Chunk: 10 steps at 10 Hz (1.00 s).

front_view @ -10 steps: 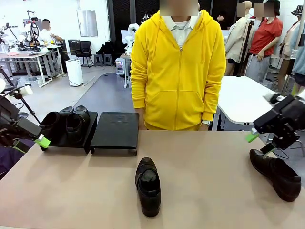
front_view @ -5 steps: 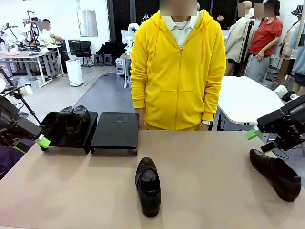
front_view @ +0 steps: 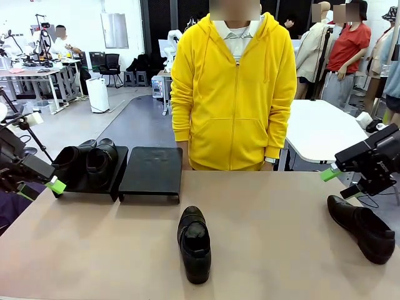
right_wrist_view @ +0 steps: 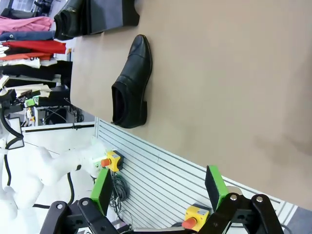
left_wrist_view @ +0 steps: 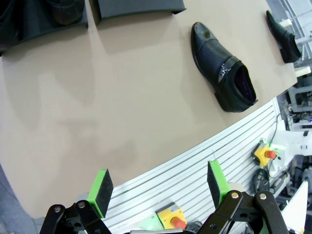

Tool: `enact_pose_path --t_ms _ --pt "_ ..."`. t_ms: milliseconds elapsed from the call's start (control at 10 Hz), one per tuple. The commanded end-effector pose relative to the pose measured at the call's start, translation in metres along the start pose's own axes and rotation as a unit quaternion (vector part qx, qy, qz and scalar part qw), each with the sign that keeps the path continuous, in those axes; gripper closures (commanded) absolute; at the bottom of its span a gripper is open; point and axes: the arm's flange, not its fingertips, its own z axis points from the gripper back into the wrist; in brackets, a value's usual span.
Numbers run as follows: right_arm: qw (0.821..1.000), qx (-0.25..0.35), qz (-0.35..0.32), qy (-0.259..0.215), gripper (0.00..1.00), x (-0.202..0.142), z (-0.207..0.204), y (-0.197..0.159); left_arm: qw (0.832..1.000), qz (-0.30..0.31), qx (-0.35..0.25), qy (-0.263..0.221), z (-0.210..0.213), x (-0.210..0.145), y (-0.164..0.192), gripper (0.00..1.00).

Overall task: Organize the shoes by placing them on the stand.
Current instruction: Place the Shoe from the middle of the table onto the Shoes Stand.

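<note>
Closest to our edge of the table (front_view: 275,262), the middle shoe (front_view: 194,245) lies flat with its heel toward us and its toe toward the stand, touching nothing. Off to our right, the second loose shoe (front_view: 362,227) lies at an angle near the table's right edge. The right gripper (front_view: 340,184) hovers well above that shoe's far end, with its green pads spread wide and nothing between them. At the opposite side, the left gripper (front_view: 40,187) hangs at the near left corner of the stand (front_view: 152,170), equally wide open and empty-handed.

Farther back, the stand's left tray (front_view: 81,184) carries two shoes (front_view: 94,159) side by side, while the right tray has a bare slanted face. Beyond it a person (front_view: 232,94) in a yellow hoodie stands at the far edge with hands low behind the table.

We judge the step in hand to be the right arm's pickup of the shoe beneath it. To do it well, we should turn the wrist so the fingers straddle the shoe across its width, near the opening where the sides are firm. We should come down squarely and close only once both pads flank the leather, since glossy leather may slip from a shallow pinch. For the carry we would lift it well above the middle shoe, then set it toe up the slope on the bare tray, hard to one side, leaving room for its partner
</note>
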Motion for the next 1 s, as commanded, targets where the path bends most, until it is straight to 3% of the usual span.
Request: enact_pose_path --t_ms 0,200,300,400,500,600,800,900 --pt "1.000 0.000 0.004 0.004 0.00 0.001 0.005 -0.001 1.000 0.000 0.003 0.006 0.004 0.000 0.000 0.00" --pt "1.000 0.000 0.004 0.004 0.00 0.001 0.005 -0.001 1.000 0.000 0.000 0.000 0.000 0.000 0.000 0.00" --pt "1.000 0.000 0.004 0.004 0.00 0.001 0.005 -0.001 0.996 0.088 0.002 -0.025 -0.001 0.015 -0.020 0.00" --pt "1.000 0.000 0.004 0.004 0.00 0.001 0.005 -0.001 0.993 0.109 -0.047 -0.017 -0.029 0.038 -0.051 0.00" --pt "1.000 0.000 0.004 0.004 0.00 0.001 0.005 -0.001 0.992 0.100 -0.047 0.059 -0.065 0.065 -0.091 0.00" --pt "1.000 0.000 0.004 0.004 0.00 0.001 0.005 -0.001 0.985 0.162 -0.025 0.058 -0.100 0.091 -0.132 0.00" --pt "1.000 0.000 0.004 0.004 0.00 0.001 0.005 -0.001 0.982 0.147 0.033 0.113 -0.189 0.123 -0.202 0.00" --pt "1.000 0.000 0.004 0.004 0.00 0.001 0.005 -0.001 0.977 0.162 0.090 0.106 -0.240 0.133 -0.231 0.00"
